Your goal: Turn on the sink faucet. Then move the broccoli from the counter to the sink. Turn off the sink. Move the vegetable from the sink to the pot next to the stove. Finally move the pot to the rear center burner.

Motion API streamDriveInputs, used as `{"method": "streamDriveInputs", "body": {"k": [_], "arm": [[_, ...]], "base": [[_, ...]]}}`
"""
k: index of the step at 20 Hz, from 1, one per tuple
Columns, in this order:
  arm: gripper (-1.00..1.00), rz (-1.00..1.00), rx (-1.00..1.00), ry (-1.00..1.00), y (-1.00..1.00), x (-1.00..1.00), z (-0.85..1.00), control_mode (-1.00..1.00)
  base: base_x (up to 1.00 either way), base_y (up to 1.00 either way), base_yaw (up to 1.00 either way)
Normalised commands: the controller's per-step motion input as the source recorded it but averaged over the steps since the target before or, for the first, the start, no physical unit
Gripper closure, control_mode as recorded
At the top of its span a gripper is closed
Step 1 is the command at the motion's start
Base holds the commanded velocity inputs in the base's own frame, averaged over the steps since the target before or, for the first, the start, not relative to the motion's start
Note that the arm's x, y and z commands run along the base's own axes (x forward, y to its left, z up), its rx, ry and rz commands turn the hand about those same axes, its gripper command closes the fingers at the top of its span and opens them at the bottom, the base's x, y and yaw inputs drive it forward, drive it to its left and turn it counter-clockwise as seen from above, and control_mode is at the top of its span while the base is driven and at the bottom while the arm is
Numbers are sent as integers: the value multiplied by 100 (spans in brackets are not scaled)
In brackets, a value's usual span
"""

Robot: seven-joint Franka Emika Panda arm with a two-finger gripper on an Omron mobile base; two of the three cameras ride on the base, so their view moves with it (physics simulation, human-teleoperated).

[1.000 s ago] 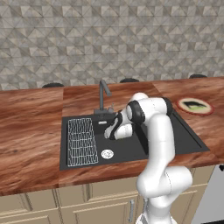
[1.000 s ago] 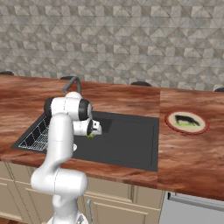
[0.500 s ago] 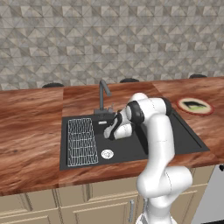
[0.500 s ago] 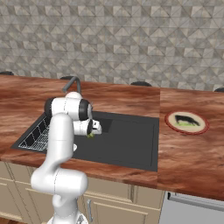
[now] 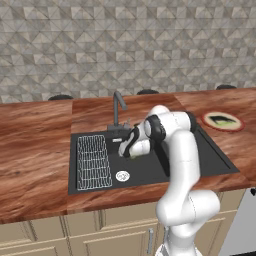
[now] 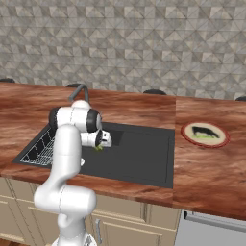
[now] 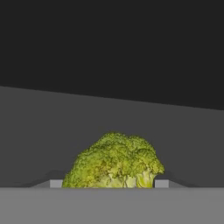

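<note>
Down in the sink [image 5: 205, 150], left to right: a wire rack [image 5: 94, 161] filled the left part of the dark matte basin, with a round drain [image 5: 122, 175] just beside its right edge. Behind, a dark bent faucet [image 5: 118, 107] rose from the rear rim, close above the arm's wrist. Gripper [image 5: 128, 151] hung low over the basin floor, right of the rack, the white arm's forearm crossing the sink's middle. Counter [image 5: 35, 145] was glossy red-brown wood grain; wall tiled in grey triangles. Far right on the counter, just beside the sink, sat a round plate [image 5: 222, 121] with something dark and green on it.

Broccoli [image 7: 114, 161], a lumpy yellow-green crown, sat between the two fingers [image 7: 161, 183], each tip showing just beside one flank. From the right base view a bit of green showed at the gripper [image 6: 101, 142]. Fingers were partly drawn in around the crown; whether they pressed on it, I could not tell.
</note>
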Motion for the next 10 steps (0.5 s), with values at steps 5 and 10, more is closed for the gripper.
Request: {"method": "streamDriveInputs", "body": {"k": [5,10], "arm": [[100,0,5,0,-13,-15,64,-100],[100,0,3,5,-28,-24,87,-100]], "base": [[0,0,0],[0,0,0]]}}
